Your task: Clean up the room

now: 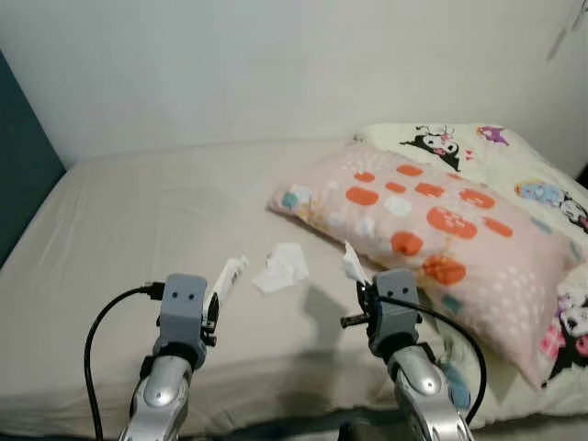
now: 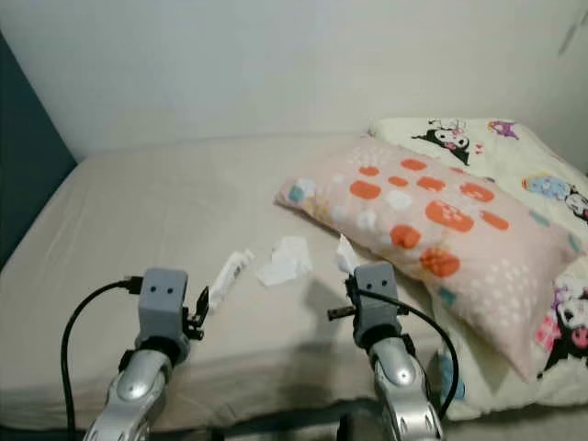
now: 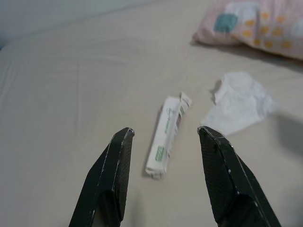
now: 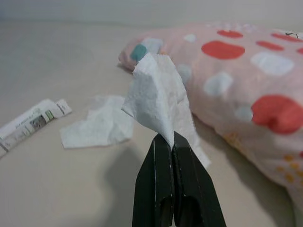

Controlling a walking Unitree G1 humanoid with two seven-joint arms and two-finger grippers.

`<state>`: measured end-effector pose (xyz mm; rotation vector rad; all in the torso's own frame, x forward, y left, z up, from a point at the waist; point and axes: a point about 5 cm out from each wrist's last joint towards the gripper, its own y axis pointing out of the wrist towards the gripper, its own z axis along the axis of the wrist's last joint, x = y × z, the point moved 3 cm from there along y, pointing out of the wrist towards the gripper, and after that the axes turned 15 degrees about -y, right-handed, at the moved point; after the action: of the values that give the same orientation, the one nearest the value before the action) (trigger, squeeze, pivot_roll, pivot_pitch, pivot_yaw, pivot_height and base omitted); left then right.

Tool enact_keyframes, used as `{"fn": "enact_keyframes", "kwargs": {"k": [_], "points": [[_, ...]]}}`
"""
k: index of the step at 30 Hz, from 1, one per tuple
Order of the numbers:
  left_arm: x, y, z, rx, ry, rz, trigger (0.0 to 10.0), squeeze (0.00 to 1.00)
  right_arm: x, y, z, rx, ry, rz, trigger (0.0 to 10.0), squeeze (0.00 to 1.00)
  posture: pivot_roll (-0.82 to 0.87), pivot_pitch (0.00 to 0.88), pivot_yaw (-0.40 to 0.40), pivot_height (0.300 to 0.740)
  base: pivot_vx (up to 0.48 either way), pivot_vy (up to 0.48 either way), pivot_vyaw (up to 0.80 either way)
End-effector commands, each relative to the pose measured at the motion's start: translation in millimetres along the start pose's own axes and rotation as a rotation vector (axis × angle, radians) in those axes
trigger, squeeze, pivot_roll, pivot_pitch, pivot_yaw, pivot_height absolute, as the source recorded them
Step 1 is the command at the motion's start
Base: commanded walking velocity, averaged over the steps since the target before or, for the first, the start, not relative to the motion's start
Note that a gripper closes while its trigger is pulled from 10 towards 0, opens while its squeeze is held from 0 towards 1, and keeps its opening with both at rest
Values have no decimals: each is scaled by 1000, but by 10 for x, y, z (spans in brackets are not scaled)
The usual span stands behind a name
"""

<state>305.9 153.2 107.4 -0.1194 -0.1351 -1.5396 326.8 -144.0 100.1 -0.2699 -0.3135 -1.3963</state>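
My right gripper [image 4: 171,139] is shut on a crumpled white tissue [image 4: 158,101], held up above the bed beside the pink pillow [image 1: 432,220]. A second white tissue [image 1: 283,266] lies flat on the beige sheet [image 1: 138,211]. Just left of it lies a white wrapper with green print [image 3: 166,135]. My left gripper [image 3: 165,135] hovers open high above the bed, short of that wrapper, not touching.
The pink pillow with orange and teal spots lies on the bed's right half, over a cartoon-print pillow [image 1: 514,165]. A white wall runs behind the bed. A dark blue panel [image 1: 18,175] stands at the left. The bed's front edge is near my arms.
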Motion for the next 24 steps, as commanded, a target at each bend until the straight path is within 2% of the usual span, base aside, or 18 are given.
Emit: {"fn": "enact_keyframes", "kwargs": {"k": [1,8,16,24], "points": [[-15,-32,-55,-14,0,10,10000,0,-43,-26,-37,-21,10,15,10000,0,9,111,-40,672,0,0,0],[-48,-43,-57,-13,-3,20,10000,0,-100,-44,-55,-36,31,50,10000,0,11,113,-42,672,0,0,0],[-57,-46,-58,-15,-5,25,10000,0,-73,-44,-55,-35,-23,27,10000,0,11,118,-43,672,0,0,0],[-51,-43,-41,-8,-13,26,10000,0,-68,-47,-6,-12,13,31,10000,0,16,122,-44,686,0,0,0]]}}
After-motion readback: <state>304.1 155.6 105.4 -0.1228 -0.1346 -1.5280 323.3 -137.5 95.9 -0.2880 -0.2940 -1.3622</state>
